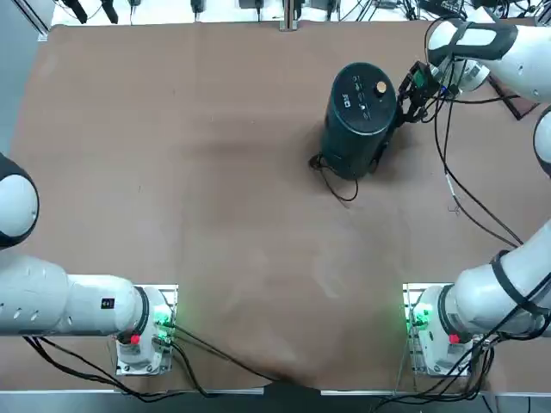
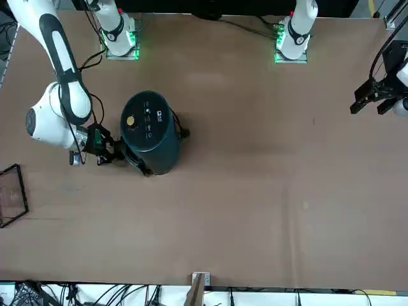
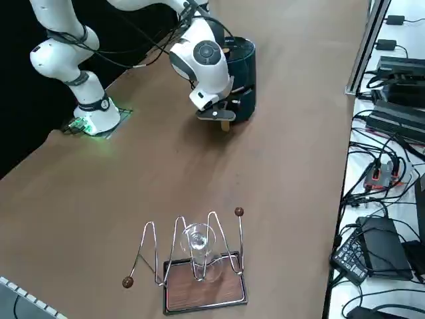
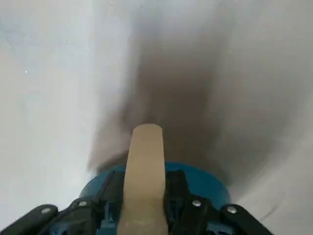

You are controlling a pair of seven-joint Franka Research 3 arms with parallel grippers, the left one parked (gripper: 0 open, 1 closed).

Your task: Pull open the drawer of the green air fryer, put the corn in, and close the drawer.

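Tabletop (image 1: pixel 215 241): rack (image 3: pixel 173 249) well apart, right gripper (image 4: pixel 148 129) beside fryer (image 1: pixel 357 125).

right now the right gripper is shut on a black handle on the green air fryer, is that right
Not quite: the handle is light tan, not black, as the right wrist view shows. The rest stands: the right gripper is shut on the handle of the green air fryer.
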